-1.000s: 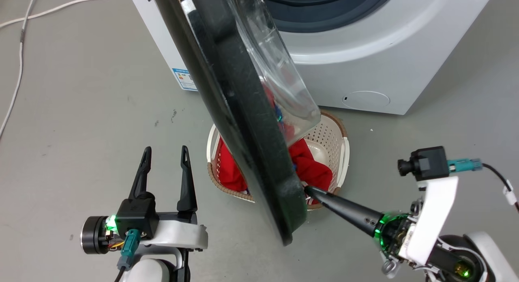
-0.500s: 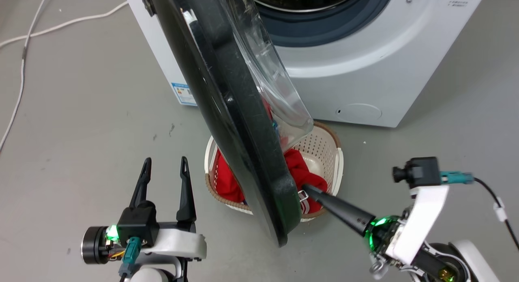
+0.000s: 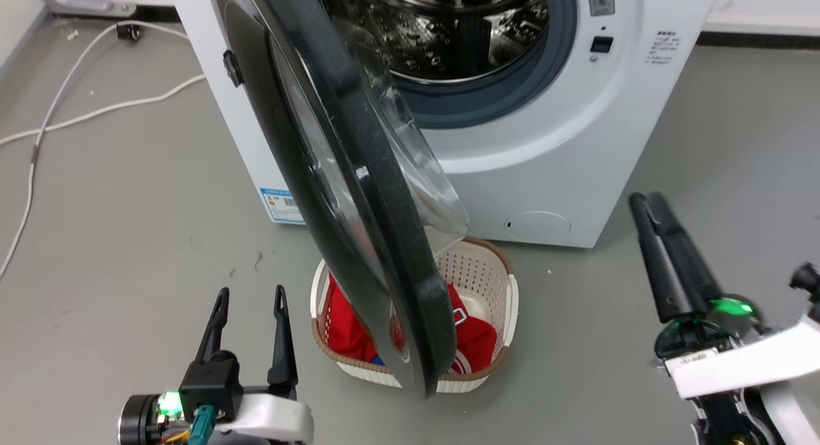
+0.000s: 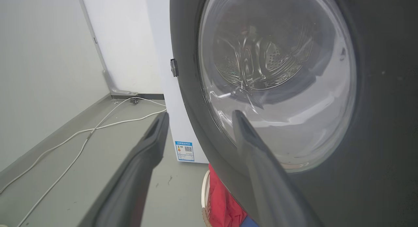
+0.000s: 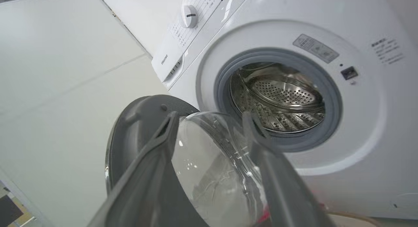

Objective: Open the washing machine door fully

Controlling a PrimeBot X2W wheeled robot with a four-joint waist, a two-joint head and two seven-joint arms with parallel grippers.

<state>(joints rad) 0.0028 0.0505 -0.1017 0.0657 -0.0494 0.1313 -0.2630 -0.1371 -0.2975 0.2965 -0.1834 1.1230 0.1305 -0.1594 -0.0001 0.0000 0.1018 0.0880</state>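
The washing machine door (image 3: 359, 195) stands swung out from the white machine (image 3: 551, 169), its black ring edge-on to me and its clear glass bowl (image 3: 419, 176) facing the steel drum (image 3: 448, 29). My left gripper (image 3: 250, 298) is open at the lower left, left of the door and apart from it. In the left wrist view its fingers (image 4: 200, 116) point at the door's outer face (image 4: 277, 83). My right gripper (image 3: 644, 202) is to the right of the door, clear of it. The right wrist view shows this gripper (image 5: 209, 117) open, with the door's inner side (image 5: 143, 119) beyond.
A cream laundry basket (image 3: 509, 291) holding red clothes (image 3: 474, 333) sits on the grey floor under the door's lower edge. White cables (image 3: 96, 112) trail across the floor at the left. A wall runs along the left in the left wrist view.
My right gripper has come off the door's lower rim and now stands away to the right, fingers pointing up. The camera has moved, so more of the drum shows.
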